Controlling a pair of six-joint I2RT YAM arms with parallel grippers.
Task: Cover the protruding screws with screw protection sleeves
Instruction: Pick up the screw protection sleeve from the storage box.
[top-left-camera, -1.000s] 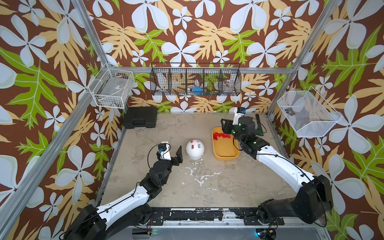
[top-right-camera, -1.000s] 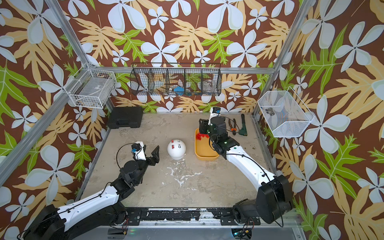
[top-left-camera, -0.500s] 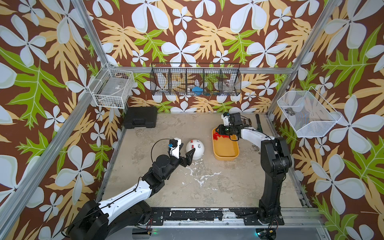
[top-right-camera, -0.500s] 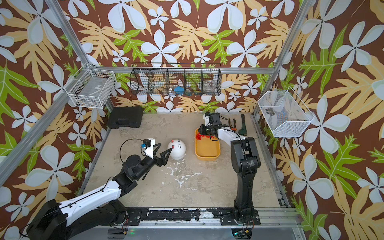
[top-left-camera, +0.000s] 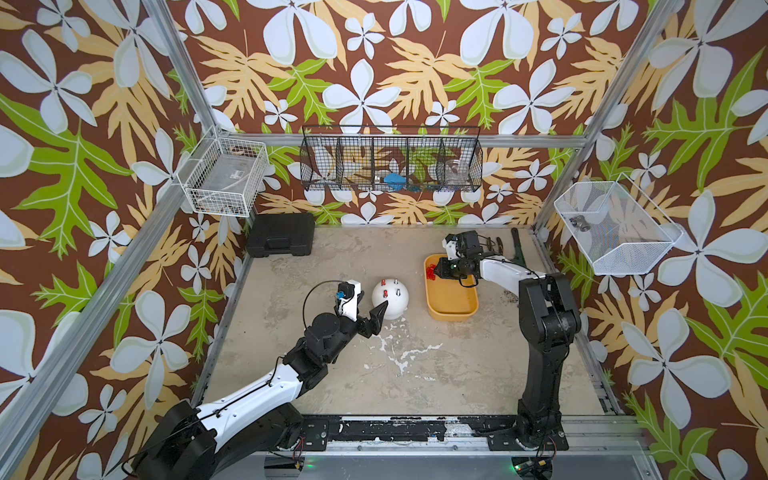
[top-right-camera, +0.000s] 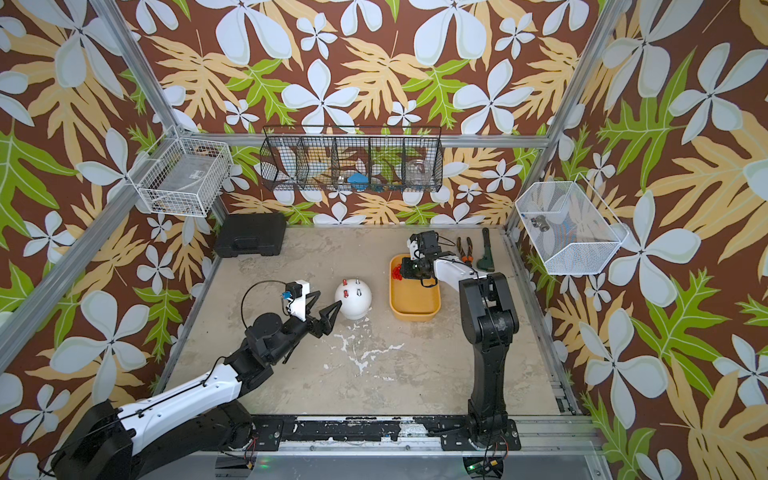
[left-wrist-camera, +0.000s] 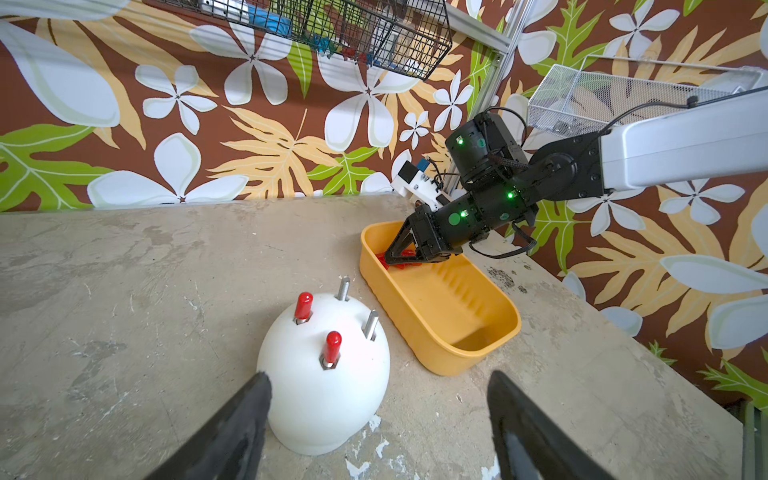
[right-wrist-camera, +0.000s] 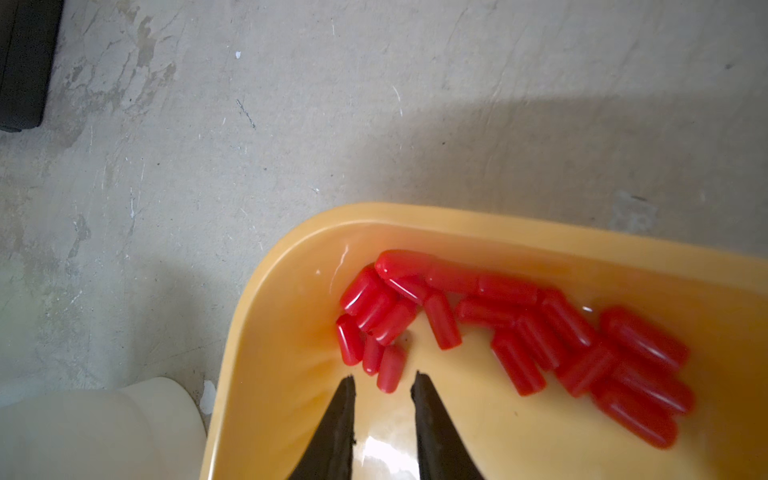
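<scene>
Mottled concrete tabletop (top-left-camera: 415, 340) lies under me. My left gripper (left-wrist-camera: 378, 374) hangs with jaws wide apart, just beside the white dome (left-wrist-camera: 316, 395). There two protruding screws (left-wrist-camera: 371, 324) stand bare and two wear screw protection sleeves (left-wrist-camera: 304, 303). Farther off, my right gripper (right-wrist-camera: 382, 377), jaws narrowly apart and clamping nothing, straddles one loose sleeve (right-wrist-camera: 390, 361) among the heap in the yellow tray (right-wrist-camera: 291, 257).

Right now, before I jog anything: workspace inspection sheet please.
Surface: table scuffed, white flecks.
Job's things: white dome; two sleeved screws, two bare screws; loose sleeves piled in yellow tray.
Clutter: black case, pliers, dark green tool along the rear.
End effectors: left end effector open beside dome; right end effector open inside tray, nothing held.
Cables: black cable loops at left wrist.
Surroundings: black wire rack, white wire baskets on walls.
</scene>
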